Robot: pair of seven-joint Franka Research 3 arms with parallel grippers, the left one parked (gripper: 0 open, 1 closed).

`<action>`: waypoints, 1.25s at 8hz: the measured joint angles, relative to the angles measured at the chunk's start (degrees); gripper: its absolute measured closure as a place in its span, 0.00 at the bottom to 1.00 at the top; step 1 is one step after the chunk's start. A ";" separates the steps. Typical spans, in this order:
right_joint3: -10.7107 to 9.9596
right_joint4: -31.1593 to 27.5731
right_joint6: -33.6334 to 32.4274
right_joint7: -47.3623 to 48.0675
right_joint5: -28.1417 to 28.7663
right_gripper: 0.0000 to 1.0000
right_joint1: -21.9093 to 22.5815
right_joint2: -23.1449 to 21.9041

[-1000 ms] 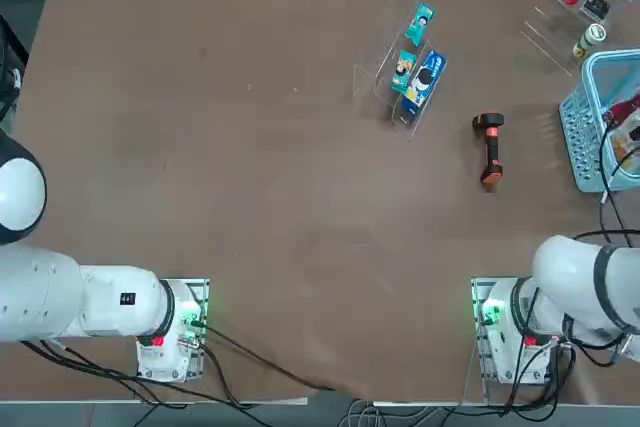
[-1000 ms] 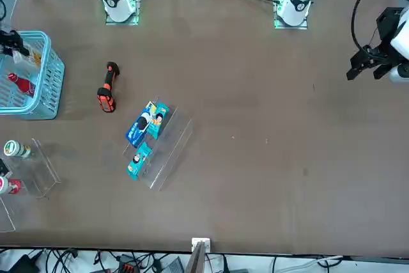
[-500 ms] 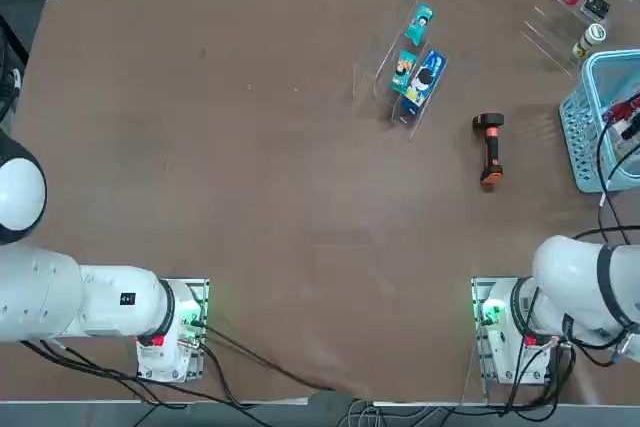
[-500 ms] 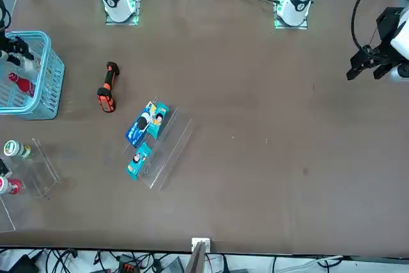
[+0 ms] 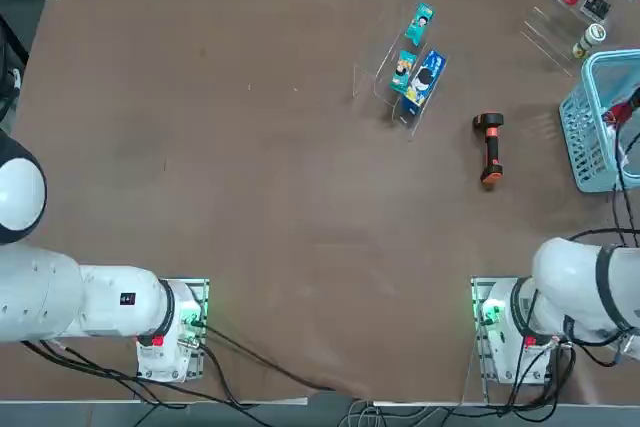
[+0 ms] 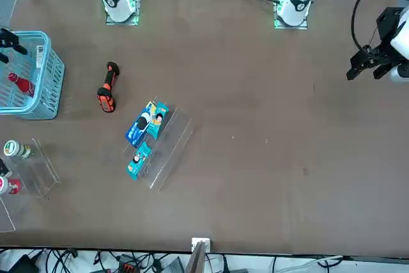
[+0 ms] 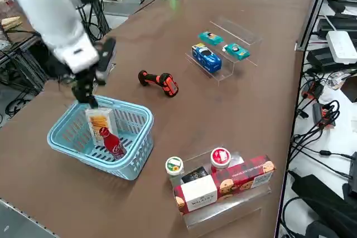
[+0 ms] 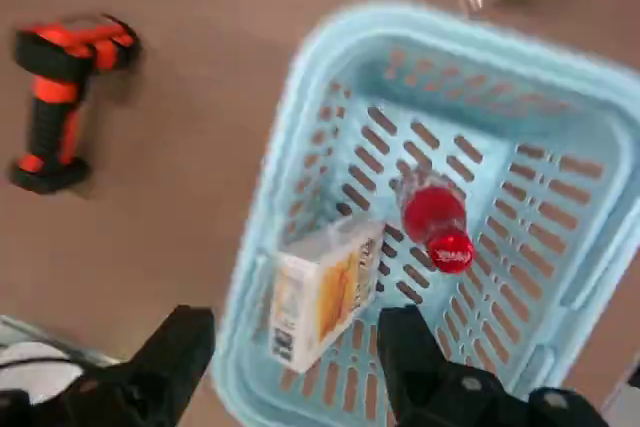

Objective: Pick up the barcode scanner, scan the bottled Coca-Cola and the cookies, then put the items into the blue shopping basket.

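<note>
**Blue basket holds both items; gripper hangs empty above it**

Blue lattice walls of the basket (image 7: 129, 157) enclose the cookies (image 7: 99, 126) and the cola (image 7: 112, 142). The cookies carton stands tilted against the wall nearer the arm, its yellow-orange print facing out. The cola leans beside it, touching the carton, its red cap up. In the wrist view the carton (image 8: 322, 299) lies just beside the red cap of the cola (image 8: 438, 227), both on the basket's floor (image 8: 520, 277).

The right gripper (image 7: 89, 94) hangs just above the basket's rim, over the cookies, well clear of the tabletop (image 7: 240, 110). Its fingers (image 8: 172, 355) are spread apart with nothing between them; the wrist view shows the carton and the basket floor through the gap.

The scanner (image 7: 159, 81) lies on its side on the tabletop, near the basket but apart from it, between the basket and a clear stand (image 7: 220, 59) that holds a blue packet (image 7: 205, 58) and two teal packets (image 7: 236, 52). From overhead the scanner (image 5: 489, 148) lies with its grip end toward the robot, and the basket (image 5: 592, 132) sits at the right edge of the tabletop, partly cut off.

A second clear stand (image 7: 223, 204) sits on the far side of the basket, bearing a red cookie box (image 7: 242, 178), a green-capped tub (image 7: 174, 166) and a red-capped tub (image 7: 220, 158).
</note>
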 joint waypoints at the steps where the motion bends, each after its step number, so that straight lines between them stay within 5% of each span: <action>1: 0.31 5.18 -4.66 2.81 0.06 0.00 3.84 -0.83; 6: 2.43 20.34 -19.75 31.86 0.02 0.00 24.14 -1.17; 10: 2.63 24.34 -20.18 48.42 0.02 0.00 30.58 1.12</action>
